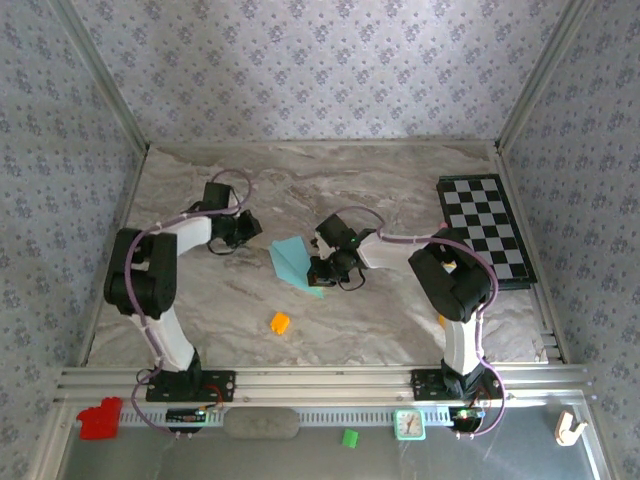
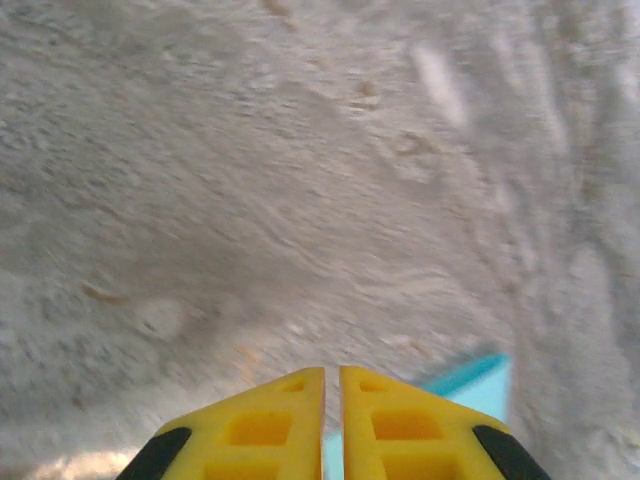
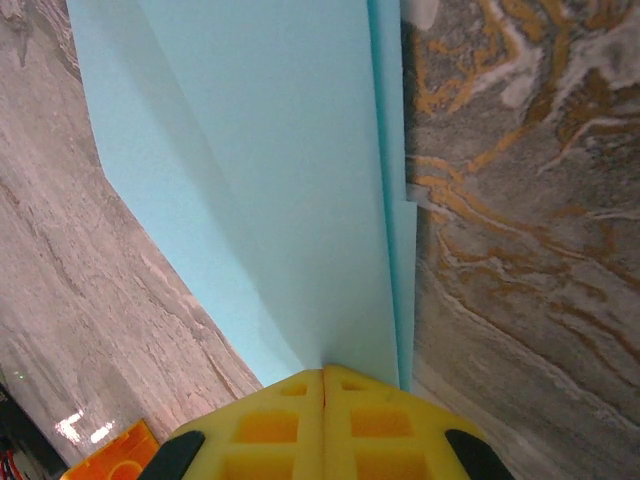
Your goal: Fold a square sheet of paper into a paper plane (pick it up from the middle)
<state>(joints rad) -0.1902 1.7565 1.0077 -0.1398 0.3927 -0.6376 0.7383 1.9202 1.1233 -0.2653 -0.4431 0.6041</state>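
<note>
One sheet of teal paper (image 1: pixel 293 262) lies near the middle of the table (image 1: pixel 400 320), already creased into a long, pointed shape with its tip toward the near side. It looks feather-light and limp. I'd expect it to skid on the smooth marble top, spring back from a soft fold and tear at the layered edges if tugged. The stacked layers along the centre crease look like the sturdiest place to take hold, rather than a loose flap.

The right gripper (image 1: pixel 322 270) sits at the paper's right edge, clenched tight with its tips against the folds. I cannot tell whether a layer is nipped between them or merely pressed down. The left gripper (image 1: pixel 243 232) hangs just beside the paper's far left corner, all but closed and holding nothing.

From above the paper is only a small flat shape. The right wrist view shows the overlapping layers and stepped edges, and the left wrist view shows a teal corner just past its fingers. The overhead view also takes in an orange cube (image 1: pixel 280 322) nearer the arms.
</note>
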